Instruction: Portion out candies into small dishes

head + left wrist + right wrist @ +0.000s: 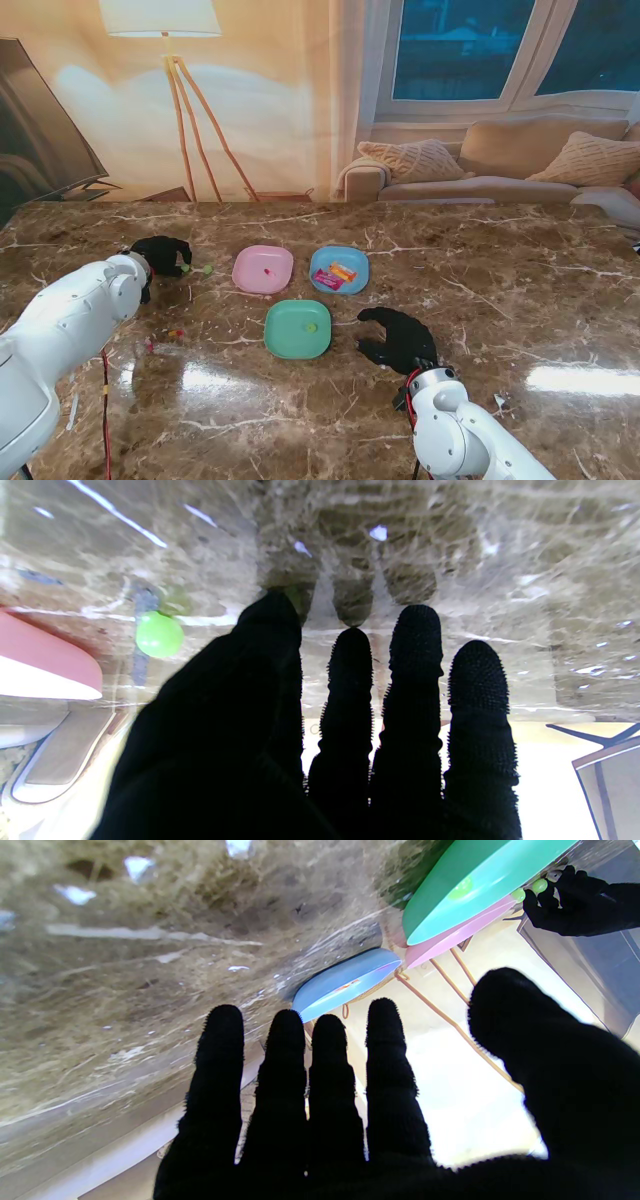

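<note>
Stand view shows three small dishes grouped mid-table on the marble table (500,280): a pink dish (263,269) with one tiny candy in it, a blue dish (339,269) just to its right holding wrapped sweets too small to read, and a green dish (298,329) nearer to the robot with a single pale green candy. The left hand (160,254) sits to the left of the pink dish; a green candy (207,268) lies on the table between them, and a second green speck at the fingertips is hard to make out. From the left wrist the fingers (415,645) reach straight out, close together, tips meeting the table, and whether the thumb pins anything cannot be told. A few loose candies (174,333) lie nearer, blurred. The right hand (400,338) rests just right of the green dish, its fingers (285,1050) extended side by side, thumb apart, holding nothing.
</note>
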